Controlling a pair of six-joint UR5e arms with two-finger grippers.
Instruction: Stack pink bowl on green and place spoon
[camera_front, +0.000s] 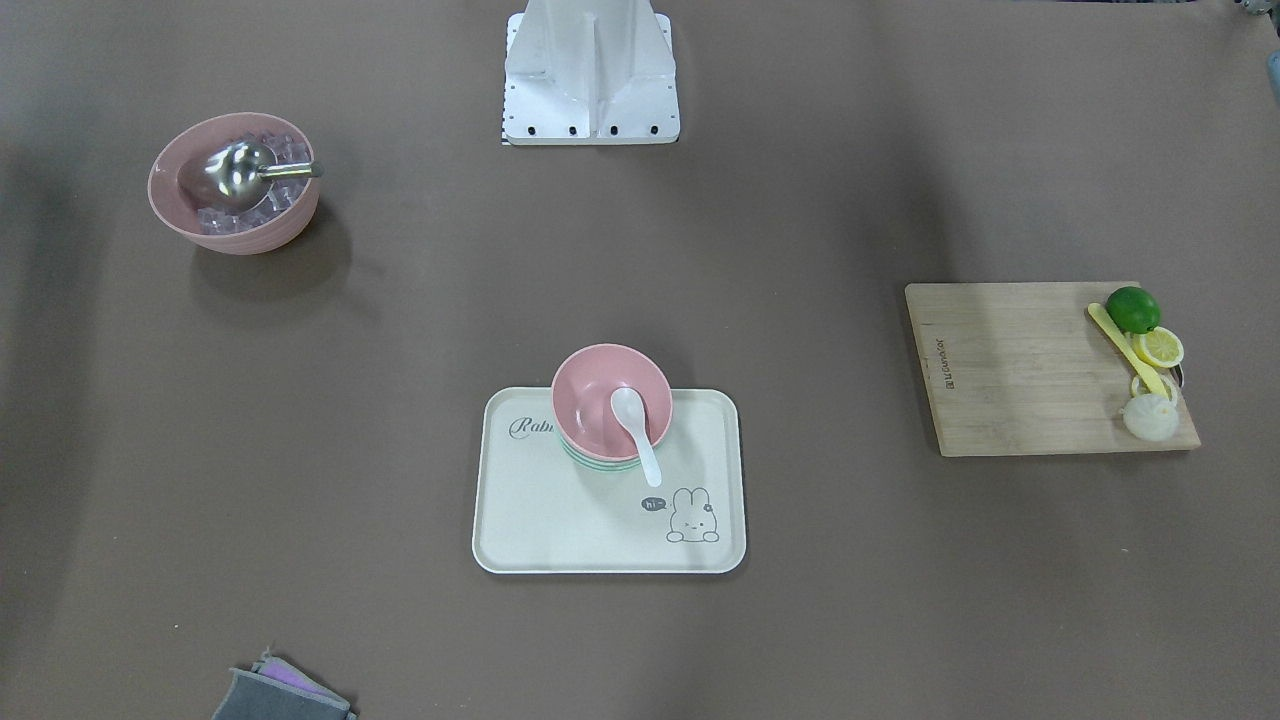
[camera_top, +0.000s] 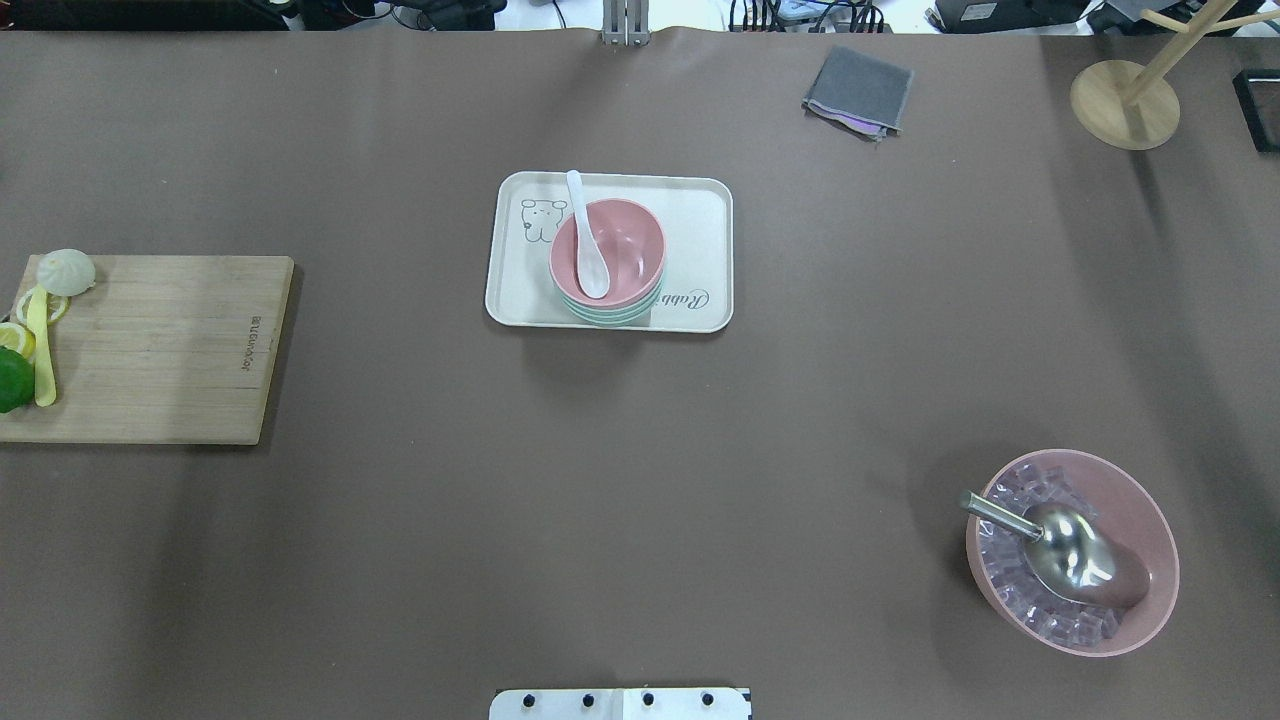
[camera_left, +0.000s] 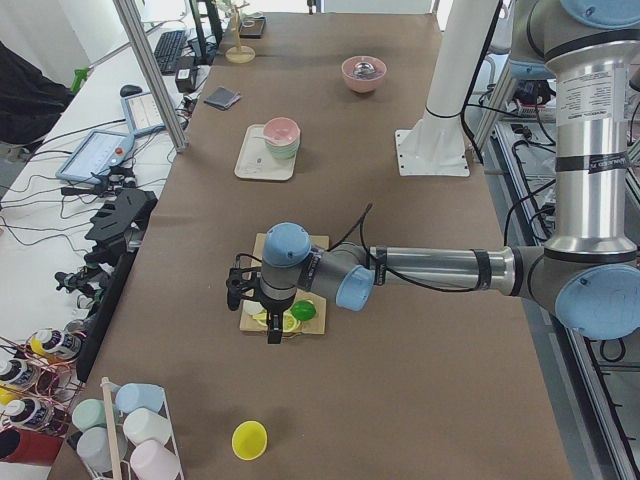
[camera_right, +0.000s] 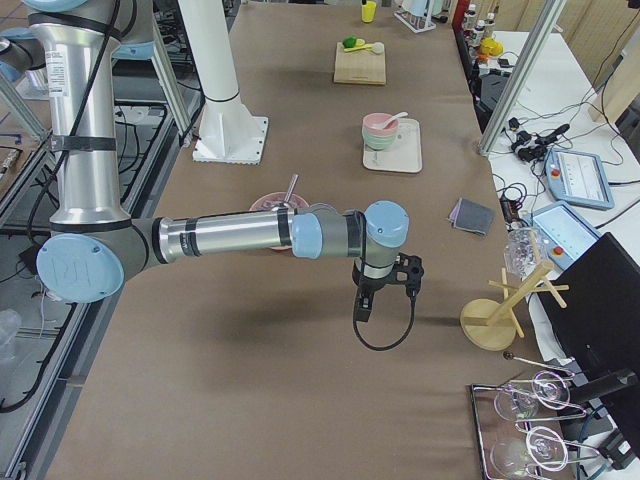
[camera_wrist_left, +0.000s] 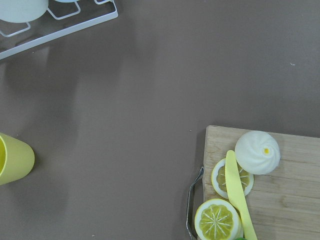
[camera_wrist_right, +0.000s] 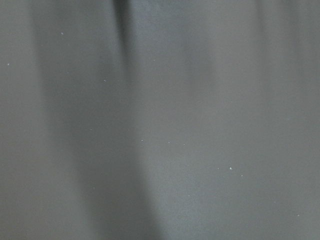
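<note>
A small pink bowl (camera_front: 598, 392) sits nested on a green bowl (camera_front: 598, 464) on a cream rabbit tray (camera_front: 560, 520) at the table's middle. A white spoon (camera_front: 636, 425) lies in the pink bowl with its handle over the rim. The stack also shows in the overhead view (camera_top: 625, 245). My left gripper (camera_left: 272, 325) hangs over bare table beside the cutting board, far from the tray. My right gripper (camera_right: 362, 305) hangs over bare table at the other end. Both show only in the side views, and both are open.
A large pink bowl (camera_top: 1140, 520) holds ice cubes and a metal scoop (camera_top: 1070, 545). A wooden cutting board (camera_front: 1020, 370) carries a lime, lemon slices, a yellow knife and a bun. A grey cloth (camera_top: 858, 90), a wooden stand (camera_top: 1125, 100) and a yellow cup (camera_wrist_left: 12, 160) are around.
</note>
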